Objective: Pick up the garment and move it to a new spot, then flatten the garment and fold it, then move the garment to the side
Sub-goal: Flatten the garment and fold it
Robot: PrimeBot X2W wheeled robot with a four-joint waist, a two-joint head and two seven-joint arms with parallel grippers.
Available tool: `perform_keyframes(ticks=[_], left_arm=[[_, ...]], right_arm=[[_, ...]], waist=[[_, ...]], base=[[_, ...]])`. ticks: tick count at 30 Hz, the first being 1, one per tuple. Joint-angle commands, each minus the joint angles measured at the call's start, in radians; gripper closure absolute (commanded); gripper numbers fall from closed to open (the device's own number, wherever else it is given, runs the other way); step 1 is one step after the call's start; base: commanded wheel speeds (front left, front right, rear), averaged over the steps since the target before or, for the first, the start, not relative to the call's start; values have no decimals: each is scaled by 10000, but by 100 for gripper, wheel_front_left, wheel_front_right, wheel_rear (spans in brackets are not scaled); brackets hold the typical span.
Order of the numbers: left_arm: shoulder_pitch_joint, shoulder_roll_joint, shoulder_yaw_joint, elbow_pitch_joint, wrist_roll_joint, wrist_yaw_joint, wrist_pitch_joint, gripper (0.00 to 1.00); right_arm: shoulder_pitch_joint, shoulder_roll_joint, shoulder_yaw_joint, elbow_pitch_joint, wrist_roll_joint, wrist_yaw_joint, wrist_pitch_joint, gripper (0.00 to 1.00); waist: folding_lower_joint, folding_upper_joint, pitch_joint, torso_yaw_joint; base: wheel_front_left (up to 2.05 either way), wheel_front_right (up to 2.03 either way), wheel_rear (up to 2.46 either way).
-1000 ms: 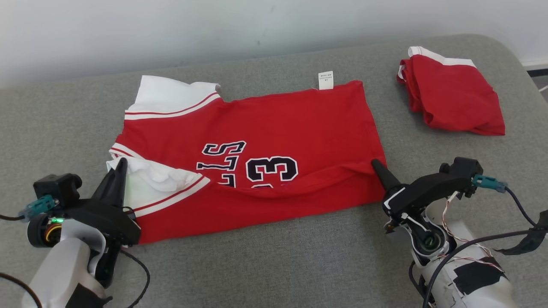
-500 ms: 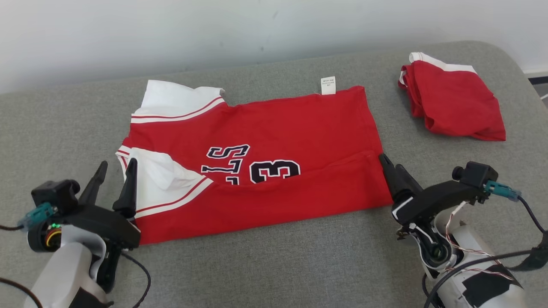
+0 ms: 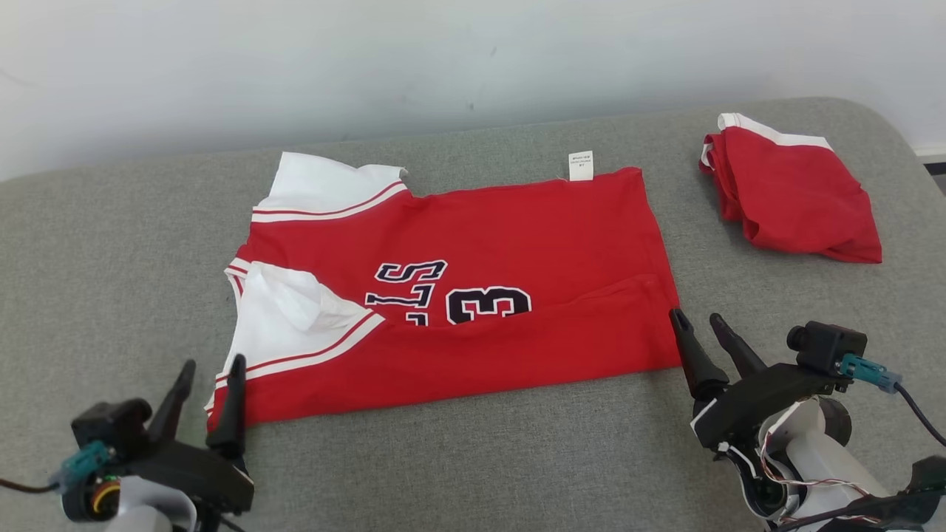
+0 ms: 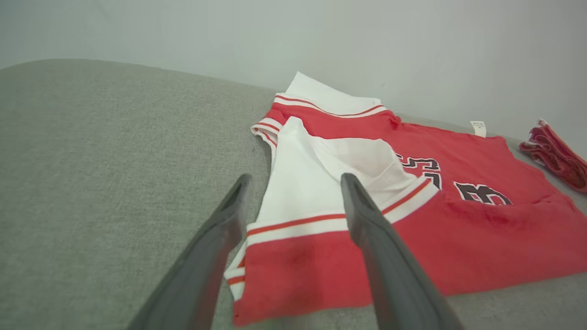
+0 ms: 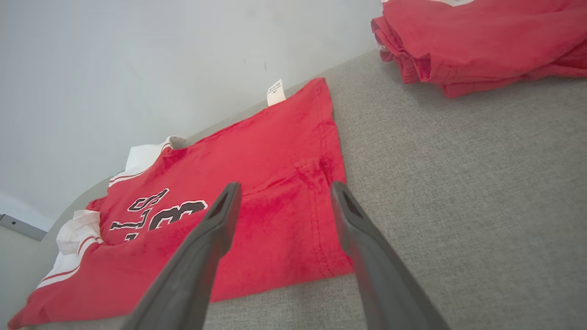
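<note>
Both end effectors have let go of the jersey's folded-over near edge since a second ago, spread their fingers and drawn back towards the robot. The head camera has shifted too.

The left end effector now stands open at the near left corner of the red jersey, holding nothing. From the left wrist its fingers frame that corner's white and red stripes. The right end effector is open as well and empty, with one fingertip just beside the jersey's right hem. From the right wrist its two fingers straddle that hem. Whether either one touches the cloth I cannot tell.

The jersey lies spread on the grey fabric-covered counter, roughly in the middle, its near strip folded up over the body and covering the lower part of the dark lettering and number. A white sleeve with red stripes lies rumpled on the left, and a second white sleeve sticks out at the far left. A small white care label pokes past the far edge.

A folded red garment with white trim sits well apart at the far right.
</note>
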Motion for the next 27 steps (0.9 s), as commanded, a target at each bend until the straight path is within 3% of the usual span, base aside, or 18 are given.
perform_keyframes(ticks=[1, 12, 21, 27], left_arm=[[245, -46, 42, -33, 119, 15, -31, 0], [746, -390, 250, 109, 392, 0, -33, 0], [608, -386, 446, 315, 1199, 360, -33, 0], [549, -649, 571, 760, 1197, 208, -21, 0]], right_arm=[[121, -69, 33, 44, -110, 3, -91, 0], [94, 79, -51, 660, -773, 3, -360, 0], [-180, 351, 30, 1368, -1300, 3, -516, 0], [-346, 522, 49, 2001, -1518, 3, -497, 0]], waist=[[1, 0, 21, 20], [1, 0, 287, 62], [1, 0, 512, 17], [1, 0, 631, 12]], base=[[0, 0, 0], [0, 0, 0], [0, 0, 0], [0, 0, 0]])
